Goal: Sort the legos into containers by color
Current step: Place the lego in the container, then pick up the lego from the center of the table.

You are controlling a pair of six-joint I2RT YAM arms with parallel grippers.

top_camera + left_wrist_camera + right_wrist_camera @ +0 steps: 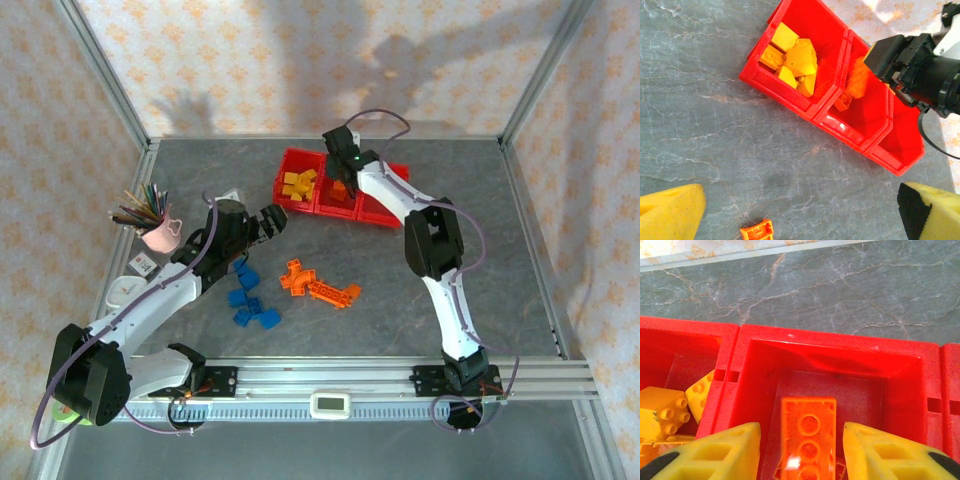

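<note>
Three joined red containers stand at the back of the table. The left one holds yellow legos. My right gripper hangs open over the middle container. An orange lego lies lengthwise between its yellow fingers, with a gap on each side. My left gripper is open above bare table in front of the containers. Orange legos and blue legos lie on the table.
A pink cup of coloured pencils stands at the left, with small white items nearer the edge. An aluminium rail runs along the front. Frame posts rise at the back corners.
</note>
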